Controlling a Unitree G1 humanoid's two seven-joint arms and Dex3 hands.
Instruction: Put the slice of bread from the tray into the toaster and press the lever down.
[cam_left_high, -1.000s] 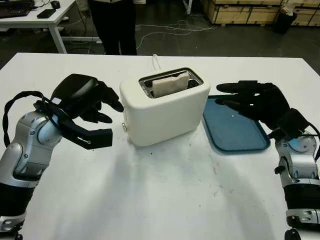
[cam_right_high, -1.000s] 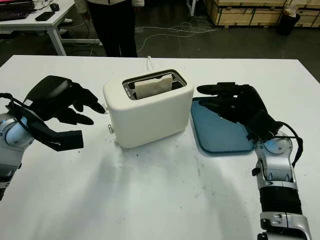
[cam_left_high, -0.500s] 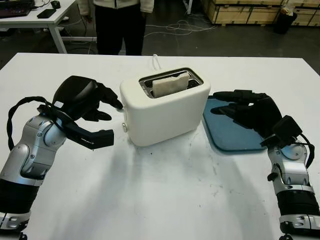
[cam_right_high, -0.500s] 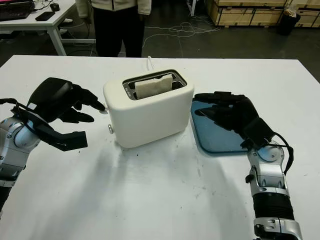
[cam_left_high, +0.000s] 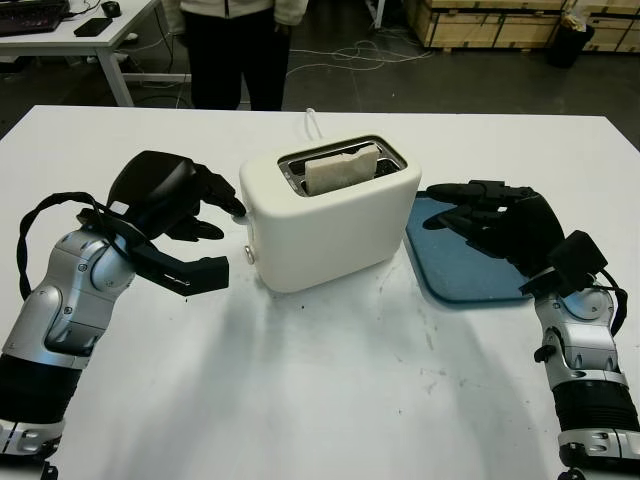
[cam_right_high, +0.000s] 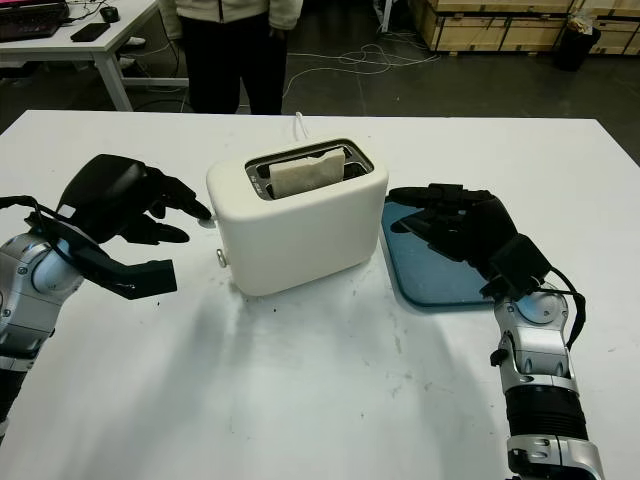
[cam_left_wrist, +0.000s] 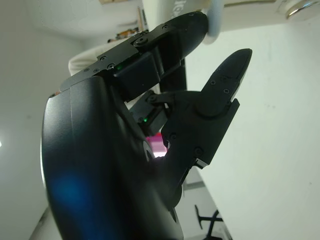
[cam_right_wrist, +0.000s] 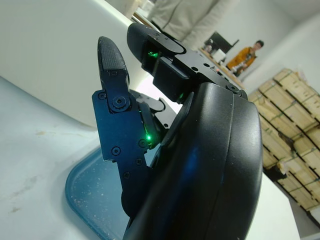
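Left hand (cam_left_high: 190, 200), unclenched, fingertip at toaster (cam_left_high: 330, 215) holding bread slice (cam_left_high: 340, 168); right hand (cam_left_high: 495, 215), open, over tray (cam_left_high: 450, 280).

No legible text, labels, brand marks, numbers or signs on any surface except the toaster's lever end. Toaster (cam_left_high: 330, 222): cream shell, grey lettering partly readable on its lever end. Tray (cam_left_high: 462, 262): plain blue, unmarked. Both hand shells: black, no printing readable; green indicator lights only, no characters. Crates beyond the tabletop's far right corner (cam_left_high: 490, 22): no readable stencilling.
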